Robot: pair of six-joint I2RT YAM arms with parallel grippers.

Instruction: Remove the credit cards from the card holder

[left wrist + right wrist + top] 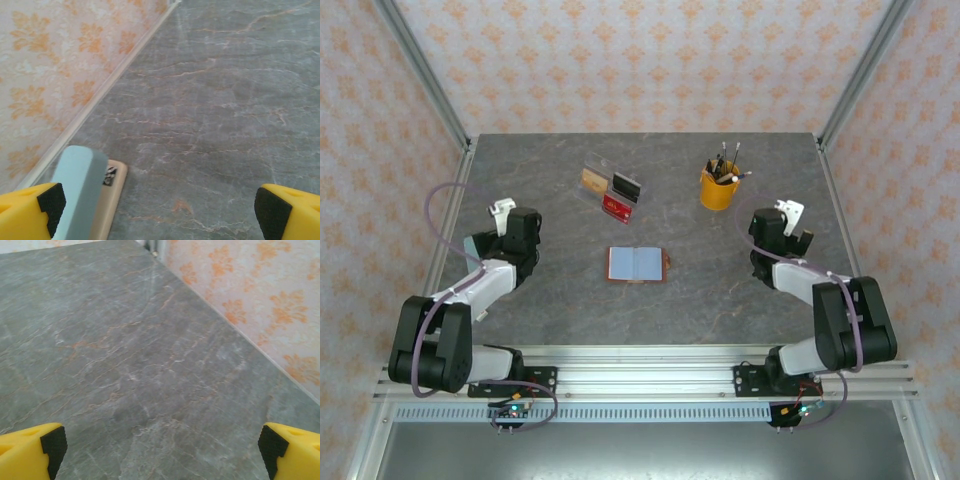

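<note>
While both arms were folded at their own sides of the table [720, 300], a notebook lay open and flat near the middle of the grey surface, between the arms and well apart from each. Its pale blue-grey inside faced up, and a reddish-brown edge showed at its right side.

The left gripper [501, 211] was near the left edge of the table, and its jaws stood wide apart with nothing between them. In the left wrist view, the left gripper [160, 207] showed yellow fingers [25, 212] with black pads over bare table. Just beside the left finger lay a pale blue block [80, 180] on a beige flat piece [111, 192], close to the wall.

The right gripper [788, 214] was near the right edge, also spread wide and holding nothing. The right wrist view showed it [162, 447] above bare marble-like surface.

Farther back stood the clear card holder with some cards in it and, to its right, a yellow cup [718, 189] with pens.
</note>
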